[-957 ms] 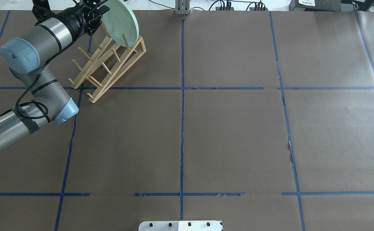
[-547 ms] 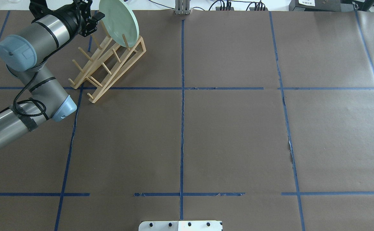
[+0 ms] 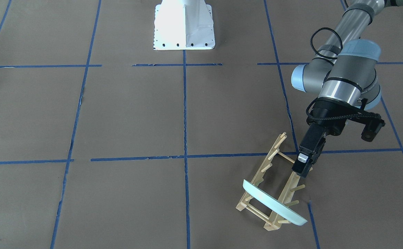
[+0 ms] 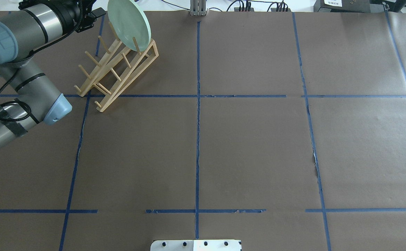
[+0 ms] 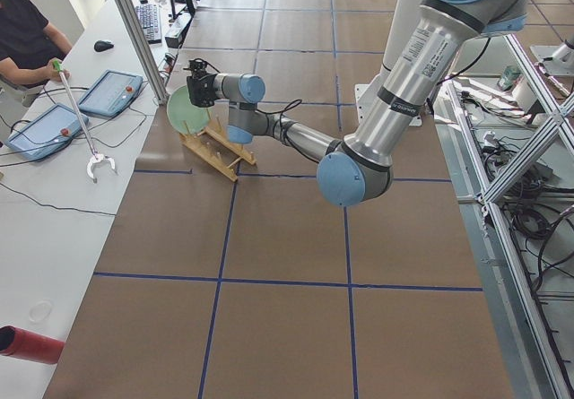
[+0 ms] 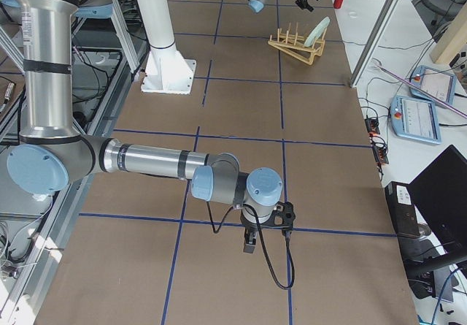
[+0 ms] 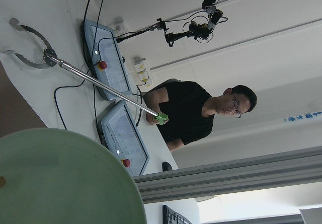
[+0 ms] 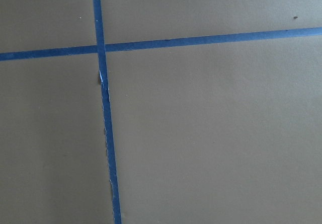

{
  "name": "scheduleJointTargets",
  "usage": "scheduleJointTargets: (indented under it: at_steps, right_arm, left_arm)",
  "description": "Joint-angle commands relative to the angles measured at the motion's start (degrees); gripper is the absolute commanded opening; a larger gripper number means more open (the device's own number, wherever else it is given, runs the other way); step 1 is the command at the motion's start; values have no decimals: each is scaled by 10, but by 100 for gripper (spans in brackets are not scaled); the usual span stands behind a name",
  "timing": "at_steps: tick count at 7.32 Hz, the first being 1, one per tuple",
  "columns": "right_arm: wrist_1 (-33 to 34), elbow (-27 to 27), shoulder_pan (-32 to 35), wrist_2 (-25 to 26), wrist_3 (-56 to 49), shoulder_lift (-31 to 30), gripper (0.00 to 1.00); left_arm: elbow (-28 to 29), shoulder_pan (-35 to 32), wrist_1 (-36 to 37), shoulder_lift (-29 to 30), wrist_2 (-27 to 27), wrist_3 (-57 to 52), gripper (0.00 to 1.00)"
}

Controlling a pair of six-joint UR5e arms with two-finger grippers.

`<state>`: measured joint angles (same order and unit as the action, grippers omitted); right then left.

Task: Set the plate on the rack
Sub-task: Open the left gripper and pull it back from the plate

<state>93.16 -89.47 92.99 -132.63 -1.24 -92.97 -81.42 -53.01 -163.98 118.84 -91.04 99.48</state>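
Left jaws, front view: gripping nothing, hovering over the rack (image 3: 269, 159) rail. The plate (image 3: 274, 204) stood on edge in the end slot, just beyond them. Overhead: jaws looked parted and sat apart from the plate's rim; plate leaned on the last pegs. Rack held only that plate. Right side view: right jaws hung near the tabletop (image 6: 328, 193), couldn't tell their state. Risk, my read: a skewed pull-out clips rim or peg, light rack slides, plate tips out.

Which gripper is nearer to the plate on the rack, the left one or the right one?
Left. The left gripper hangs close beside the plate, not touching it; the right gripper hangs low at the other end of the table.
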Motion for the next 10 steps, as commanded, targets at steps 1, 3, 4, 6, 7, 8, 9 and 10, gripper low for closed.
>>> scheduleJointTargets:
  at_steps: [1, 3, 4, 6, 7, 8, 9, 10]
  right_arm:
    - [0, 1, 0, 0, -1, 0, 100]
    - [0, 0, 0, 0, -1, 0, 100]
    - [0, 1, 0, 0, -1, 0, 100]
    - [0, 0, 0, 0, 0, 0, 100]
    - [0, 0, 0, 0, 0, 0, 100]
    - [0, 0, 0, 0, -1, 0, 100]
    - [0, 0, 0, 0, 0, 0, 100]
    - [0, 0, 0, 0, 0, 1, 100]
  left_arm:
    - [-111, -16, 109, -81, -60, -164, 100]
    - [-182, -41, 214, -147, -91, -380, 100]
    - [-211, -59, 260, -169, -93, -464, 100]
    - [-214, -102, 321, -197, -162, -612, 100]
    - [-212, -144, 381, -194, -204, -705, 100]
    - [-207, -180, 435, -190, -241, -780, 100]
    - [-189, -204, 464, -187, -258, -852, 100]
    - [-182, -231, 498, -188, -288, -862, 100]
